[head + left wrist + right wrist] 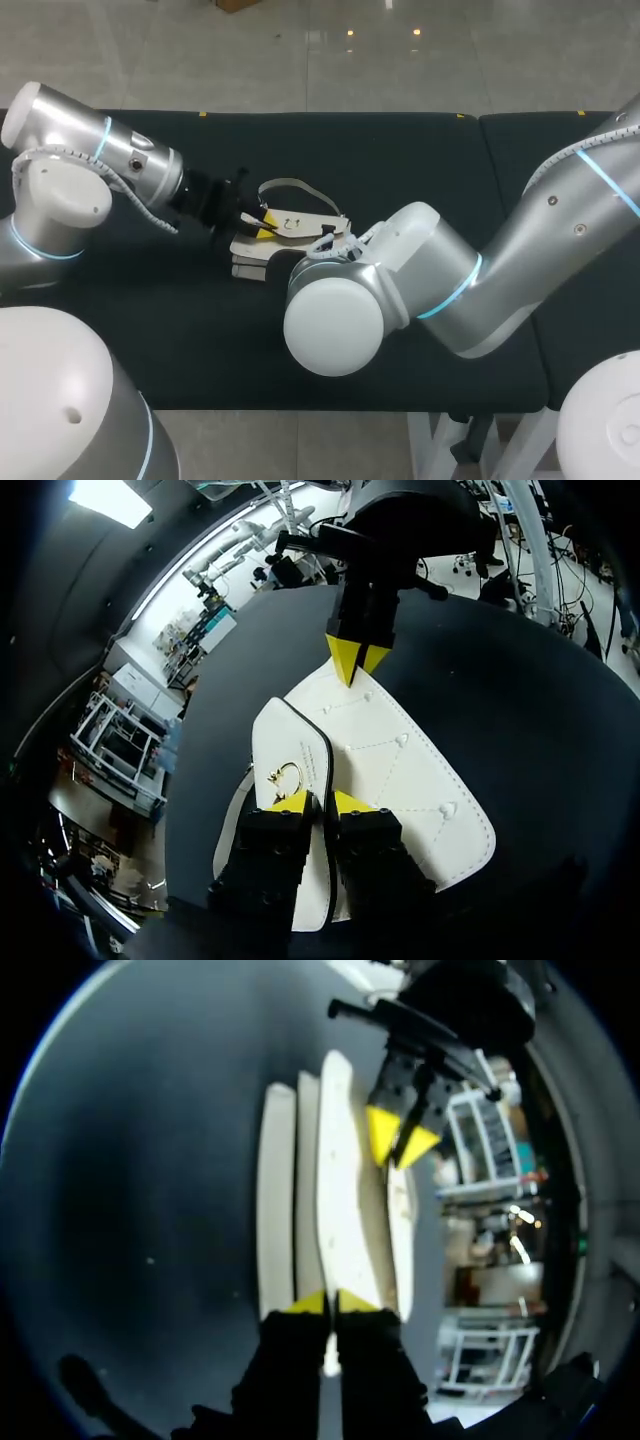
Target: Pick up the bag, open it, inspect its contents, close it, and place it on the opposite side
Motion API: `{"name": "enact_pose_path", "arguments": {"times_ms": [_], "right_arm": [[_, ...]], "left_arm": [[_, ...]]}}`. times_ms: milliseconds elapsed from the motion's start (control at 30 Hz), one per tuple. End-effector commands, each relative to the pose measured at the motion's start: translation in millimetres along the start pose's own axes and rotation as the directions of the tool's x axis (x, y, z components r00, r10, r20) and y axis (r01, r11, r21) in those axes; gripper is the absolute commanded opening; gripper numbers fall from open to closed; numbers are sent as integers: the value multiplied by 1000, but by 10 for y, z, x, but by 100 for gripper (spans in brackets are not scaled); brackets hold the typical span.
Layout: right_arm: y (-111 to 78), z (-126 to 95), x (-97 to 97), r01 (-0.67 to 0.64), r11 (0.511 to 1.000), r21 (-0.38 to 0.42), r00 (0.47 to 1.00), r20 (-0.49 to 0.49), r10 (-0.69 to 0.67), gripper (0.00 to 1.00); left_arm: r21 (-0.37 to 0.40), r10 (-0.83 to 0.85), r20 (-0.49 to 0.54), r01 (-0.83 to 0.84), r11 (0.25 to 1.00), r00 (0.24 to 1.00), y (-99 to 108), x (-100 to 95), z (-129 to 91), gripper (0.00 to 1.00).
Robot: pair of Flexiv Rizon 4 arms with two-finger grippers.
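A: Step?

B: Opening, I'd judge. The bag (pixel 290 228) lies mid-table (pixel 400 160), between the two arms. I can't tell if it's lifted or resting.

A: Grippers?

B: The left gripper (pixel 320 802) is clamped on the near-left edge of the flap (pixel 290 742), whose thin edge runs between its tips. The right gripper (pixel 332 1303) is pinched on the bag's opposite end, tips nearly together on the white panel. The head view hides that one behind its own wrist.

A: Next move?

B: Probably peel the flap up and back with the left while the right anchors the body. It needs a slow pull, since the grip is only on the edge and the clasp (pixel 285 777) may resist. Inspecting, closing and moving it to the other side are all not yet done.

A: Bag looks?

B: It's flat and cream-white with stitched lines and small studs on the front panel. The flap is pointed, with a gold ring clasp near the left fingers. A pale strap (pixel 295 187) loops out on the far side. The flap seems shut, and no contents are visible.
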State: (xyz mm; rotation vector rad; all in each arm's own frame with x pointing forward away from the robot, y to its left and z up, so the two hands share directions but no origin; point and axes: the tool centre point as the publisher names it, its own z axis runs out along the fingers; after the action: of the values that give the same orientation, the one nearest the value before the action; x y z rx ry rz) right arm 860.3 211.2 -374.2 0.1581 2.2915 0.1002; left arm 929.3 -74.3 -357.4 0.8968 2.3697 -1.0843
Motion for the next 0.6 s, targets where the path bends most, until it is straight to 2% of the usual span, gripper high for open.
{"name": "enact_pose_path", "arguments": {"times_ms": [33, 267, 333, 400, 600], "right_arm": [[15, 18, 24, 0, 1000, 4, 1000, 4, 0, 0], [15, 18, 24, 0, 1000, 4, 1000, 4, 0, 0], [15, 18, 24, 0, 1000, 4, 1000, 4, 0, 0], [15, 18, 24, 0, 1000, 4, 1000, 4, 0, 0], [15, 18, 24, 0, 1000, 4, 1000, 4, 0, 0]], "left_arm": [[1, 11, 48, -11, 1000, 999, -31, 60, 10, 33], [-10, 42, 129, -41, 999, 991, -80, -2, 15, 31], [-2, 56, 151, -56, 998, 987, -99, -5, 24, 20], [-2, 81, 166, -82, 997, 983, -128, 11, 35, 0], [-16, 140, 166, -139, 990, 976, -139, 128, 75, 0]]}}
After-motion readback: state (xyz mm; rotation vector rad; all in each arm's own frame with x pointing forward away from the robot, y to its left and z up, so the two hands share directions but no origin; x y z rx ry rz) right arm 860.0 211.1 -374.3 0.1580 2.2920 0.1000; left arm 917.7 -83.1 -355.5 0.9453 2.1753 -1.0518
